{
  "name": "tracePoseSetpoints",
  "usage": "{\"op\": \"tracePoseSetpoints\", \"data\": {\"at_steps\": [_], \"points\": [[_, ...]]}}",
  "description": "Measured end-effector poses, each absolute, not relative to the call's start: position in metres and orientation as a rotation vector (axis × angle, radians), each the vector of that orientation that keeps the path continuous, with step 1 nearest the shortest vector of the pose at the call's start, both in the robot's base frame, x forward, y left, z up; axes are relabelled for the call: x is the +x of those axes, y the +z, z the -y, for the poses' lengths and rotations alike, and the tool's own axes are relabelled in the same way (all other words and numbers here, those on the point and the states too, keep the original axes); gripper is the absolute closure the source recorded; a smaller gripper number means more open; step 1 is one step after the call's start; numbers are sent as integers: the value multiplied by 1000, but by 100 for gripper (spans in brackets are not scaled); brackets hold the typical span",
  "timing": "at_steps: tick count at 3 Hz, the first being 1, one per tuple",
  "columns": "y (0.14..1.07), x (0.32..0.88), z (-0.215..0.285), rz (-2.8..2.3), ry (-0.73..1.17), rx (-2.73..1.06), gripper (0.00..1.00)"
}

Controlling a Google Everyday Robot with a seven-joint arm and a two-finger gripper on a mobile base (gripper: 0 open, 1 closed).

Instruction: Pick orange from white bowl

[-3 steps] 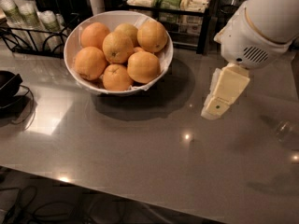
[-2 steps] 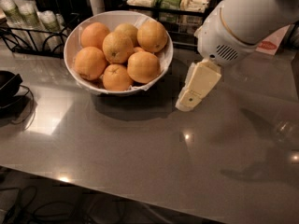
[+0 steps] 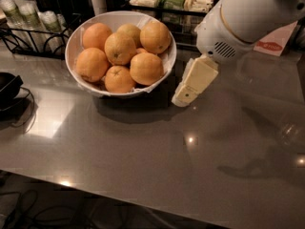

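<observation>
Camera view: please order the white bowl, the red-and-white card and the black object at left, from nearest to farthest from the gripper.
The gripper hangs right of the white bowl.
1. white bowl, just beside it, left.
2. red-and-white card, back right.
3. black object, far left edge.

The arm (image 3: 248, 18) is a fat, smooth white shell, rounded like a drum, with a thin tan seam ringing it and a small patch of dark vent slots near its lower end. Below that sits the gripper (image 3: 193, 84), a flat cream-yellow wedge with a paler tip, just beside the white bowl (image 3: 116, 17).
</observation>
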State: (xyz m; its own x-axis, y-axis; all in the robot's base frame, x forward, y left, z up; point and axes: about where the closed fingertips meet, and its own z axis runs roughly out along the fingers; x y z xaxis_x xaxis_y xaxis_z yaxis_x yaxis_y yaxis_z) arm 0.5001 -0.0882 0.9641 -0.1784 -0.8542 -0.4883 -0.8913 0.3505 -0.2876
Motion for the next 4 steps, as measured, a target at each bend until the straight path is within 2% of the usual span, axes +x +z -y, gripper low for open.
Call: {"op": "tracePoseSetpoints", "data": {"at_steps": [2,4], "points": [[971,544,24,-1878,197,-1520,0],[966,546,20,-1885,200,-1491,0]]}}
